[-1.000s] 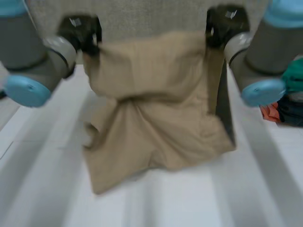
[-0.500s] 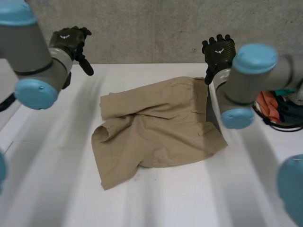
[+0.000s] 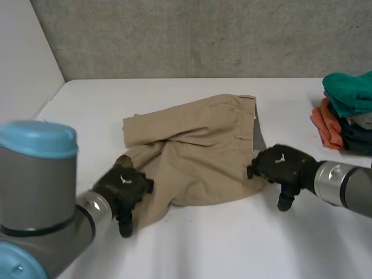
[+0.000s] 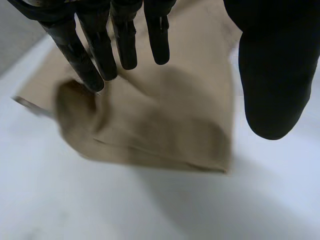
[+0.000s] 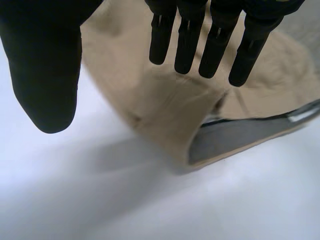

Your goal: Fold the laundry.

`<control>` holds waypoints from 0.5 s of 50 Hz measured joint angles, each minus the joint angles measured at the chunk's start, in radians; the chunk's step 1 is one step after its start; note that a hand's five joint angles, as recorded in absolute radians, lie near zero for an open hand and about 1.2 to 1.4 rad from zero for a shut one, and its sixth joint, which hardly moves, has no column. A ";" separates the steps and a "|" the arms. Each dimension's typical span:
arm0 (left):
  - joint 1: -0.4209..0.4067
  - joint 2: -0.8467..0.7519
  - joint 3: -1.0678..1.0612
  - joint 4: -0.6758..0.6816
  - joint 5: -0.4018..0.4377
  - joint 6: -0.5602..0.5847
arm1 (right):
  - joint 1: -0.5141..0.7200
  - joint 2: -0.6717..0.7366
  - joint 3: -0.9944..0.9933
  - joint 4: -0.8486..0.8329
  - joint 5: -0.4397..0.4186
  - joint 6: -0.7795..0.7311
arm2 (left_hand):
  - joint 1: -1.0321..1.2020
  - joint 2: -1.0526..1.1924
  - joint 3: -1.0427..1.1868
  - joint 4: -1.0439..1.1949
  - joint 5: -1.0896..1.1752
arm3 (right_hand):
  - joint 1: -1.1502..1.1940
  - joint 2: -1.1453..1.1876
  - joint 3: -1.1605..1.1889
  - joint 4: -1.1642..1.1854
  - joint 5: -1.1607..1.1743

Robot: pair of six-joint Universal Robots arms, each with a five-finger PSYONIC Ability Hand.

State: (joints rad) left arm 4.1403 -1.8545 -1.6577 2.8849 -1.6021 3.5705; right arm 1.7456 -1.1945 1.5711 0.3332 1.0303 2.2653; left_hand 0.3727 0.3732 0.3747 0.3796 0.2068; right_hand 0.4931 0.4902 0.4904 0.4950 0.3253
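**Both hands spread and low over the khaki shorts**

A pair of khaki shorts point(image 3: 197, 151) lies crumpled in the middle of the white worktop point(image 3: 232, 244). Its waistband end is toward 2 o'clock and one leg is bunched toward 7 o'clock. A grey inner lining point(image 3: 259, 138) shows along the edge at 3 o'clock.

The left hand point(image 3: 123, 189) sits at the 7 o'clock corner of the shorts, over the hem of the near leg. In its wrist view the fingers point(image 4: 95, 55) are straight and slightly fanned, with the thumb point(image 4: 272, 75) held well apart. The cloth point(image 4: 170, 125) lies under the palm, and the fingertips are just above or on a rumpled fold. I cannot tell whether they touch it. Nothing is pinched.

The right hand point(image 3: 279, 165) is at the shorts' 4 o'clock corner. One finger points down to the bare worktop just beside the hem. In the right wrist view its fingers point(image 5: 190, 40) are straight and side by side, with the thumb point(image 5: 47, 60) set wide. The corner of the shorts point(image 5: 165, 110), with the grey lining point(image 5: 235, 135) turned up, lies beyond the fingertips. This hand too is spread and holds nothing.

A pile of folded clothes point(image 3: 346, 116) stands at the worktop's 3 o'clock edge, well apart from the shorts. It has teal on top, with orange, grey and dark pieces below. A grey wall point(image 3: 192, 38) runs behind the worktop at 12 o'clock.
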 measured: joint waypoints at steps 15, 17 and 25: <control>-0.031 -0.222 0.071 0.176 -0.084 -0.023 | -0.024 0.167 0.078 -0.458 -0.050 0.042 | 0.041 0.042 0.037 0.035 0.034 | 0.043 0.046 0.051 0.046 0.048; -0.034 -0.253 0.092 0.207 -0.114 -0.004 | -0.013 0.180 0.091 -0.556 -0.035 0.086 | 0.197 0.173 0.171 0.170 0.167 | 0.107 0.112 0.112 0.104 0.102; -0.031 -0.329 0.145 0.294 -0.180 0.085 | 0.031 0.218 0.099 -0.783 0.063 0.203 | 0.553 0.788 0.778 0.782 0.773 | 0.580 0.663 0.665 0.659 0.637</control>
State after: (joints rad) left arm 4.1090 -2.1839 -1.5130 3.1787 -1.7816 3.6557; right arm 1.7766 -0.9770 1.6699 -0.4497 1.0934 2.4685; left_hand 0.9255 1.1611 1.1530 1.1616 0.9798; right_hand 1.0727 1.1533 1.1550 1.1542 0.9627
